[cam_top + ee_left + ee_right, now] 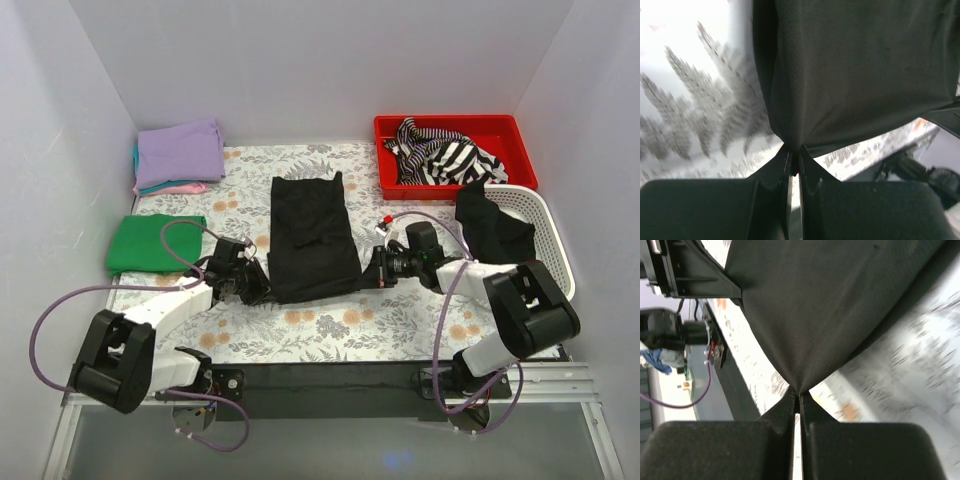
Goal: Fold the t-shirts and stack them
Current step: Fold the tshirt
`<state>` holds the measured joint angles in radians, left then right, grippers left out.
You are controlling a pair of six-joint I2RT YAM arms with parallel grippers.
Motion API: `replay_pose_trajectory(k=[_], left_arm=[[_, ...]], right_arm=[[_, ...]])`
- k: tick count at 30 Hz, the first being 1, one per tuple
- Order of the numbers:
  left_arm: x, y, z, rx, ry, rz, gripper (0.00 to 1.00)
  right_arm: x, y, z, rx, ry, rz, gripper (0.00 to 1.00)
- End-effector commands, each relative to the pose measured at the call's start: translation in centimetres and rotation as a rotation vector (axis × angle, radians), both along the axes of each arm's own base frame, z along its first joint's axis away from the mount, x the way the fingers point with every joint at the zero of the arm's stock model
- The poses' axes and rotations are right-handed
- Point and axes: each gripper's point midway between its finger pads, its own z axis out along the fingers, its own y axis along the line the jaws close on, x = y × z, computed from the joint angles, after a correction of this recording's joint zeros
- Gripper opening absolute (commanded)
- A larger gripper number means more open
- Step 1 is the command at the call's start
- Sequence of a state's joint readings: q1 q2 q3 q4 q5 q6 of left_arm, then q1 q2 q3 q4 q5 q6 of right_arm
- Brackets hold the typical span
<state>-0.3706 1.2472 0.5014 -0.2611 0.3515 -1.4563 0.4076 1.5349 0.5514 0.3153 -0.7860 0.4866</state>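
Note:
A black t-shirt [312,238] lies folded lengthwise in a long strip on the floral table cloth [300,335]. My left gripper [262,287] is shut on its near left corner; the wrist view shows the black fabric [855,70] pinched between the fingertips [810,162]. My right gripper [371,268] is shut on the near right corner, with the cloth [830,305] pulled taut from the jaws. A green shirt [152,243] lies folded at the left. A stack with a lavender shirt [180,152] on top, over teal and pink ones, sits at the back left.
A red bin [455,152] at the back right holds striped black-and-white clothing [440,155]. A white laundry basket [545,225] at the right has a black garment [492,225] draped over its rim. White walls enclose the table.

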Motion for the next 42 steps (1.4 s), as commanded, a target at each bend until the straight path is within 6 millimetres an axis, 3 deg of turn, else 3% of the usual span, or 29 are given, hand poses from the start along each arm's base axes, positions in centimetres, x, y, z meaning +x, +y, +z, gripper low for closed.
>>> replay_pose_trajectory(k=[1,5,6,8,9,14,19,20,21,23,28,35,37,42], left_arm=[[-3.3,-0.4,1.5,-0.025,0.077,-0.049,0.00],[-5.7,-2.2,3.8,-0.081,0.081,-0.087,0.00],[-6.5,-2.2,3.9,-0.072,0.102,-0.088,0.00],[-7.5,-2.5,4.8,-0.070,0.108,-0.090,0.00],[-8.3,-2.3,5.3,-0.072,0.111,-0.092,0.00],[-9.0,-1.7,7.9,-0.068,0.074,-0.071,0.00],[-8.0,-1.4,9.4,-0.022,0.046,-0.055,0.00],[-7.6,-1.5,9.7,-0.019,0.036,-0.055,0.00],[-6.7,-1.8,10.6,-0.018,-0.005,-0.053,0.00],[-5.5,-1.8,11.1,0.003,-0.033,-0.038,0.00],[-2.4,-2.2,13.0,0.045,-0.137,-0.019,0.00],[2.0,-3.4,12.8,0.115,-0.195,-0.006,0.00],[3.3,-3.7,12.2,0.145,-0.199,-0.007,0.00],[6.9,-4.0,13.0,0.176,-0.248,0.010,0.00]], right_arm=[[-3.6,-0.5,-0.2,-0.047,0.023,0.037,0.01],[-7.2,-0.6,1.4,-0.058,-0.014,0.043,0.01],[-8.8,-0.5,1.3,-0.077,0.010,0.065,0.01],[-10.2,-0.8,0.9,-0.105,0.028,0.042,0.01],[-11.2,-0.6,1.9,-0.084,0.001,0.057,0.01],[-13.1,-1.7,2.9,-0.084,0.002,0.001,0.01],[-10.9,-1.8,5.0,-0.138,-0.097,-0.038,0.01],[-10.4,-2.0,4.6,-0.181,-0.096,-0.045,0.01],[-9.3,-1.6,6.0,-0.177,-0.148,-0.049,0.01],[-7.7,-1.5,6.1,-0.223,-0.191,-0.078,0.01],[-3.1,-1.2,8.9,-0.288,-0.340,-0.140,0.01],[2.1,-1.4,8.3,-0.391,-0.363,-0.173,0.01],[3.9,-1.4,9.4,-0.393,-0.392,-0.190,0.01],[7.3,-1.6,8.8,-0.421,-0.380,-0.196,0.01]])
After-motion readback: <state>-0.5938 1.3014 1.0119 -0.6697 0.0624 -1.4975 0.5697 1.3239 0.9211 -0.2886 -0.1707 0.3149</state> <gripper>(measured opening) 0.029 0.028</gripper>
